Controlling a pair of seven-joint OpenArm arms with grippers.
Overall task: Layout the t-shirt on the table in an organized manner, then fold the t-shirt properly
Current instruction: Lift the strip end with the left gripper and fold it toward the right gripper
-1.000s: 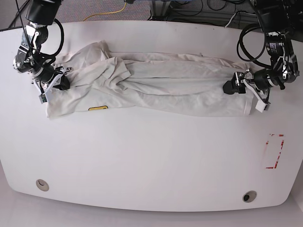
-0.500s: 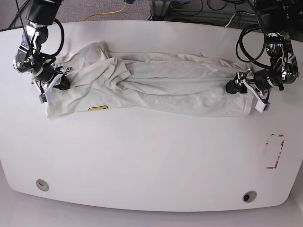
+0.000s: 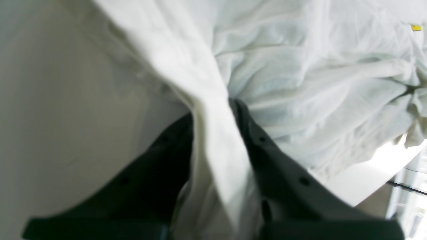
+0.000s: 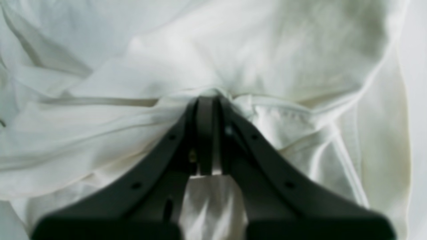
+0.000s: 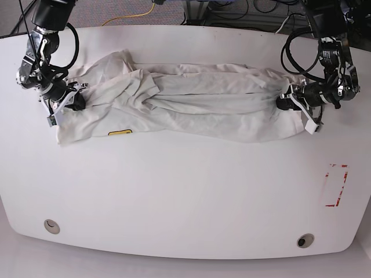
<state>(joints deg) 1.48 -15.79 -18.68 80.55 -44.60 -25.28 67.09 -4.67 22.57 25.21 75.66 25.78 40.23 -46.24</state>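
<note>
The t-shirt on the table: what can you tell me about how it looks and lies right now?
The t-shirt is white, thin, cotton-looking cloth, bunched into a long wrinkled band across the far half of the table, not spread flat. A small yellow patch shows near its front edge; no print is visible. Each end is pinched: the left claw grips one end, the right claw the other, with cloth gathered between their black fingers.

— Looks like a robotics lab or test bench, not a home.
— Why?
— Wide white table (image 5: 185, 197) with two round grommet holes (image 5: 305, 240), red tape marks (image 5: 335, 185) stuck near one edge, black and yellow cables (image 5: 130, 17) trailing over grey carpet behind, plus two black robot arms (image 5: 43, 40) mounted at the far corners.
</note>
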